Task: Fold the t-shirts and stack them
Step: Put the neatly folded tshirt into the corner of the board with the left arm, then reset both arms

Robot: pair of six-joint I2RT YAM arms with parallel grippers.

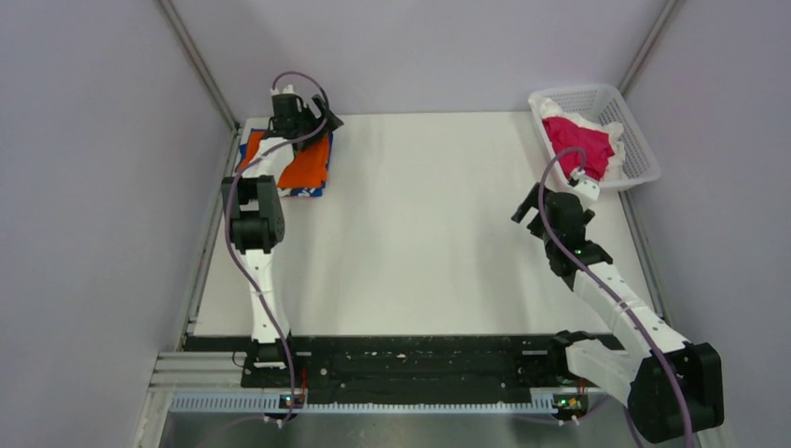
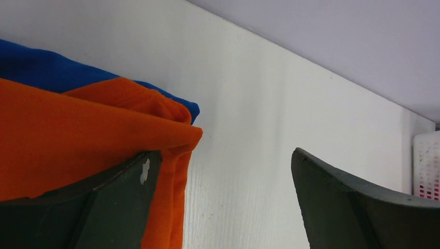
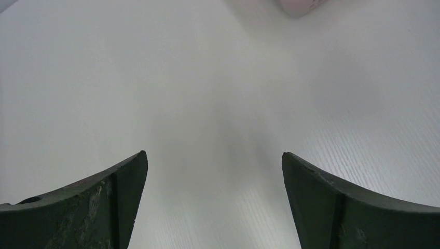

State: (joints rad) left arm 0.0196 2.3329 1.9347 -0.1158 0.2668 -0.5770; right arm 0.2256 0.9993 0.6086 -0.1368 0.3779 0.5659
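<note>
Far-left corner of bench [image 1: 429,233]: orange t-shirt [image 1: 303,166] lies folded on top of blue t-shirt [image 1: 250,149]. The blue shows only at the far-left edge and along the near and right edges of the stack. L arm reaches out over that stack.

L wrist cam: L claw [image 2: 225,155] is spread wide w/ nothing btwn the fingers, only bare bench in the gap. One finger [image 2: 104,207] sits over the orange shirt's folded edge; can't tell if it touches the cloth. Blue cloth pokes out from under the orange at the corner.

Mid bench is plain white surface.

R side: R claw [image 3: 214,154] is also spread apart, gripping nothing, pointing at bare bench, well apart from both shirts.

Far-right corner: white mesh basket [image 1: 644,149] w/ red cloth [image 1: 578,140] bunched inside, just beyond the R arm's wrist.
</note>
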